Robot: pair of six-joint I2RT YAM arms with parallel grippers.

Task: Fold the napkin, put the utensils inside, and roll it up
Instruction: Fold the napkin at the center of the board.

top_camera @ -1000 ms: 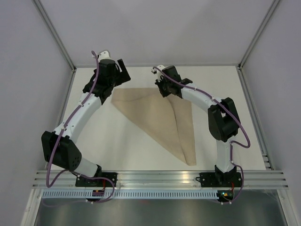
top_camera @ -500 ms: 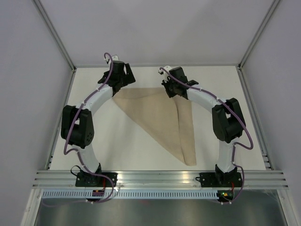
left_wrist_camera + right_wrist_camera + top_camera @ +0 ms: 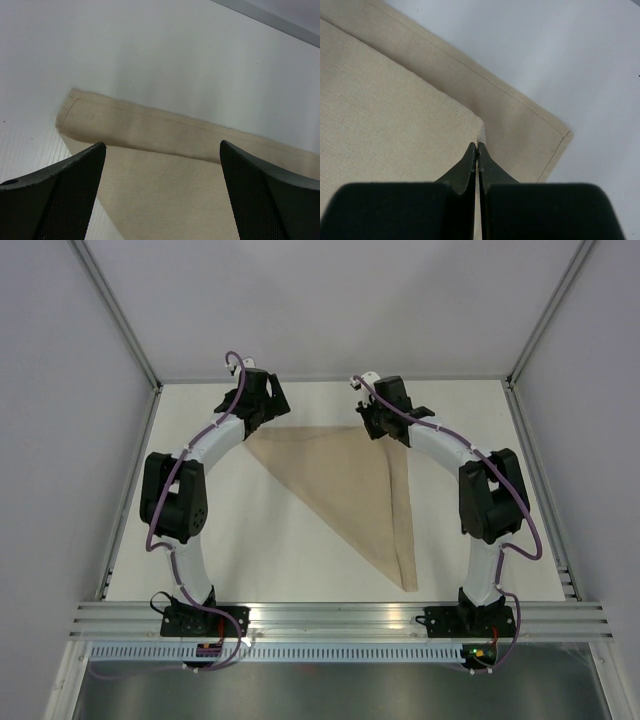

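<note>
The beige napkin (image 3: pixel 350 490) lies on the white table as a folded triangle, its long point toward the near right. My left gripper (image 3: pixel 263 418) hovers open over the napkin's far left corner, and the left wrist view shows the hemmed cloth (image 3: pixel 165 190) between the wide-apart fingers of the left gripper (image 3: pixel 162 144). At the far right corner my right gripper (image 3: pixel 386 430) is shut. In the right wrist view the right gripper (image 3: pixel 478 145) pinches the upper layer's corner of the napkin (image 3: pixel 395 115) just inside the lower layer's hem. The utensils are out of view.
The white table (image 3: pixel 240 540) is ringed by grey enclosure walls and corner posts. An aluminium rail (image 3: pixel 340 615) carrying both arm bases runs along the near edge.
My left arm folded in and brought its open gripper rightward to the napkin's far left corner. My right gripper moved right and farther back with the top layer's corner, flattening the fold.
</note>
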